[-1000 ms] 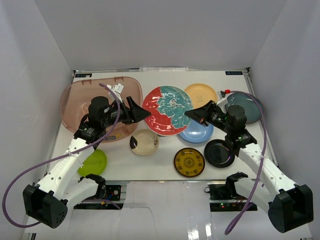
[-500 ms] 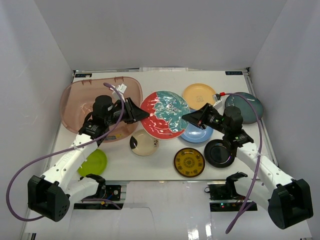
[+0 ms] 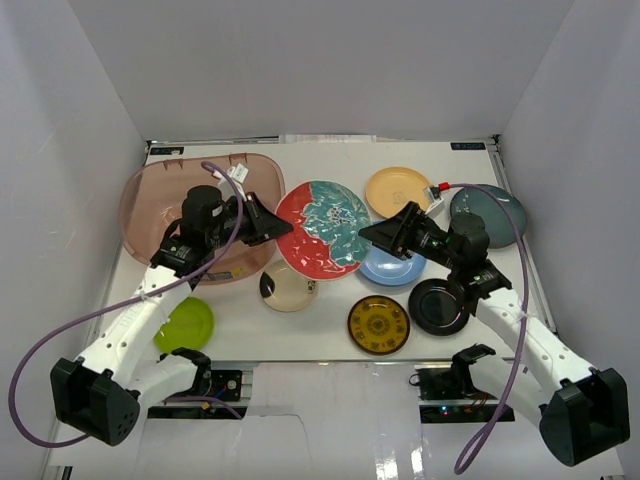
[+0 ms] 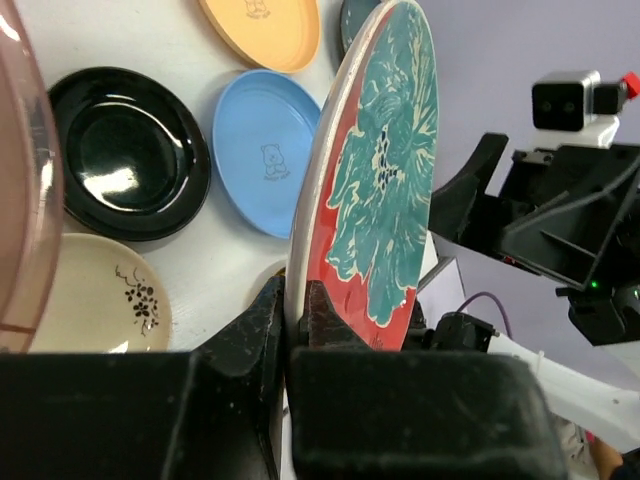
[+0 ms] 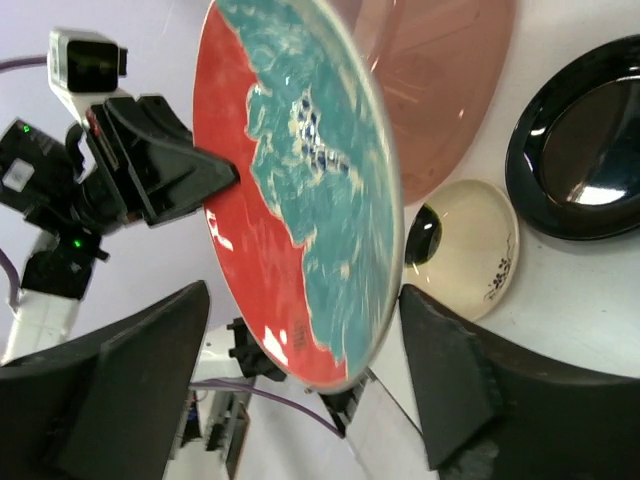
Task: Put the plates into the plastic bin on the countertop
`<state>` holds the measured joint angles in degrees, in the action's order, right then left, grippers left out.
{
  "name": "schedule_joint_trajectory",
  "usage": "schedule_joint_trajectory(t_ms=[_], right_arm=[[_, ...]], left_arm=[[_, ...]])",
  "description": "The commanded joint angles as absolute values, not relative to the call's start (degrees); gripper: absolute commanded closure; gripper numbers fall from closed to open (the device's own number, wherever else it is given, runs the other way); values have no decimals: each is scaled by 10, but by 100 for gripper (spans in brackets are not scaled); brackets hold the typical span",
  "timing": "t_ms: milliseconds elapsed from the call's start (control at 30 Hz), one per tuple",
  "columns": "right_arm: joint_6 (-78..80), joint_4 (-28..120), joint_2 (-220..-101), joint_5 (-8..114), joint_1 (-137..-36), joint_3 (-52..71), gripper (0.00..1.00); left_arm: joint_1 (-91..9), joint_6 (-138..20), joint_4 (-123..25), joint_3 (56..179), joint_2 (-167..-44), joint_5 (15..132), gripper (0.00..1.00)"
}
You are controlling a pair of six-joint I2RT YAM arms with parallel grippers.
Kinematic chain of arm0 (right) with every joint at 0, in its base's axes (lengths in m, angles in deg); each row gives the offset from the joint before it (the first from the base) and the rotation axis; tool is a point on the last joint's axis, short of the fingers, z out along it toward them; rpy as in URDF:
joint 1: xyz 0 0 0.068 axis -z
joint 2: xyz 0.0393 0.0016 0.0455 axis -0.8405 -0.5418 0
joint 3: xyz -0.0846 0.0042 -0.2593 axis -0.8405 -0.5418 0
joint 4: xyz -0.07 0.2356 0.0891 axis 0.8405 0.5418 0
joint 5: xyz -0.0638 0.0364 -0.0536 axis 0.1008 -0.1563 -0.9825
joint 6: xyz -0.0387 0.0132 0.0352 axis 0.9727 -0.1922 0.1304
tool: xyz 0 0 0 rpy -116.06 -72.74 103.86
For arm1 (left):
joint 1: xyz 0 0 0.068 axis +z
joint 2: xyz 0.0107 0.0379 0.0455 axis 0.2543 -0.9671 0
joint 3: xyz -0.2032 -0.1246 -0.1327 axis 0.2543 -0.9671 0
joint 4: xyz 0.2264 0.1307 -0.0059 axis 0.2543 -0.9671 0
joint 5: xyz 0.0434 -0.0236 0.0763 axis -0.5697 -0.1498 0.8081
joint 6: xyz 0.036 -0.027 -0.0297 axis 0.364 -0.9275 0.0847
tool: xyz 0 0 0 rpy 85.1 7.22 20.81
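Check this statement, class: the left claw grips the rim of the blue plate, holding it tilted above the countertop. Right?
Wrong plate. The left claw grips the rim of the red-and-teal floral plate, holding it tilted above the countertop, as the left wrist view shows.

Down low, the bottom rim of the red-and-teal plate sat hidden between the fingers of the left gripper, its lowest edge out of sight. Behind it, the dark teal plate was just a sliver, and the orange plate was sliced off by the top border. The plastic bin showed only a curved strip at the left edge, and the cream plate ran under the gripper body.

In the right wrist view, the black plate was clipped at the right edge. The fingers of the right gripper were dark blurs: touching the rim or not, no telling.

From above, the left arm covered part of the lime green plate, and the blue plate lay half buried.
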<state>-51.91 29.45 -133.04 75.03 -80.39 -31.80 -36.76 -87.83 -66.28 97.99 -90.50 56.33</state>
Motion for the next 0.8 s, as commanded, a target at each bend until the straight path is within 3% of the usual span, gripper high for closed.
schedule_joint_trajectory(t_ms=[0,167,400,767], right_arm=[[-452,339,-1277,757,-803,-270,15],[-353,452,-1196,722,-803,-265,11],[-304,555,-1098,670,-803,-315,13],[-267,627,-1027,603,-803,-351,15]], left_arm=[[-306,-881,-645,1057,-885,628,100],[-155,-888,-714,1139,-881,640,100],[-126,-848,-765,1123,-869,871,100],[-101,-836,-703,1057,-990,868,100]])
